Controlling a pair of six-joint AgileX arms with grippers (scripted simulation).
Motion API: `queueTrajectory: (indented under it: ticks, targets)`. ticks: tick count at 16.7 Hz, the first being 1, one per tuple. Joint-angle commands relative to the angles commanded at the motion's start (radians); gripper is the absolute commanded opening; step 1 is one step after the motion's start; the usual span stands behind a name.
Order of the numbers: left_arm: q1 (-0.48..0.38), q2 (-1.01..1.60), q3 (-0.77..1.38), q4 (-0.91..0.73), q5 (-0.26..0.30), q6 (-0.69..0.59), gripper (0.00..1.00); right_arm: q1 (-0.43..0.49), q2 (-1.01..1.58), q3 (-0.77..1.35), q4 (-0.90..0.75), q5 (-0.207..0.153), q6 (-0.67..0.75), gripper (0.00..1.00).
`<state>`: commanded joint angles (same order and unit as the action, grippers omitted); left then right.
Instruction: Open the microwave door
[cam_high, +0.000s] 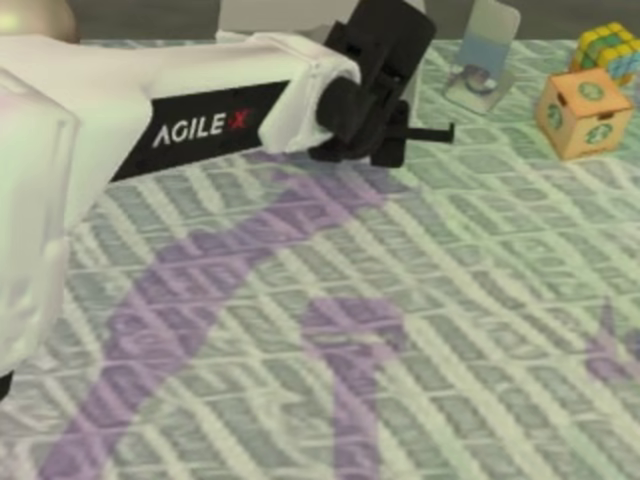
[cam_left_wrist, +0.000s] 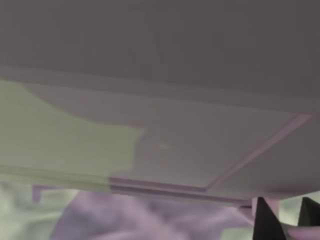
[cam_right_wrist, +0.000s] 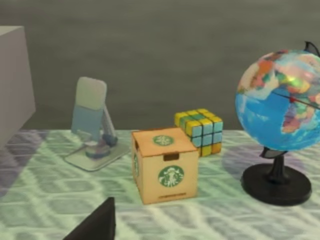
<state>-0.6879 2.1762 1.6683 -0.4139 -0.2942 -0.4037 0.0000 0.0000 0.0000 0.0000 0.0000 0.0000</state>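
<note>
The light grey microwave (cam_high: 285, 15) stands at the table's far middle, mostly hidden under my left arm. My left gripper (cam_high: 430, 130) is at its front. In the left wrist view the microwave door (cam_left_wrist: 175, 145) fills the picture from very close, with its window frame showing as thin lines. My left gripper (cam_left_wrist: 289, 222) has its two dark fingers close together, shut on a pale bar, the door's handle (cam_left_wrist: 299, 231). How far the door stands from the body cannot be seen. The right arm is parked off to the right, out of the top view; one finger (cam_right_wrist: 97, 222) shows over bare table.
An orange box (cam_high: 583, 112) and a colour cube (cam_high: 608, 50) sit at the far right. A blue-grey phone stand (cam_high: 485, 60) is between them and the microwave. A globe (cam_right_wrist: 282, 107) stands beside the box. The microwave's side wall (cam_right_wrist: 12, 85) shows in the right wrist view.
</note>
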Motion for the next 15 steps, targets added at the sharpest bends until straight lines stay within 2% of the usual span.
queueTrajectory:
  ticks: [5, 15]
  targets:
    - [0.016, -0.052, -0.072, 0.047, 0.04, 0.057, 0.0, 0.0, 0.0, 0.0, 0.0, 0.0, 0.0, 1.0]
    - [0.017, -0.053, -0.075, 0.048, 0.041, 0.058, 0.0, 0.0, 0.0, 0.0, 0.0, 0.0, 0.0, 1.0]
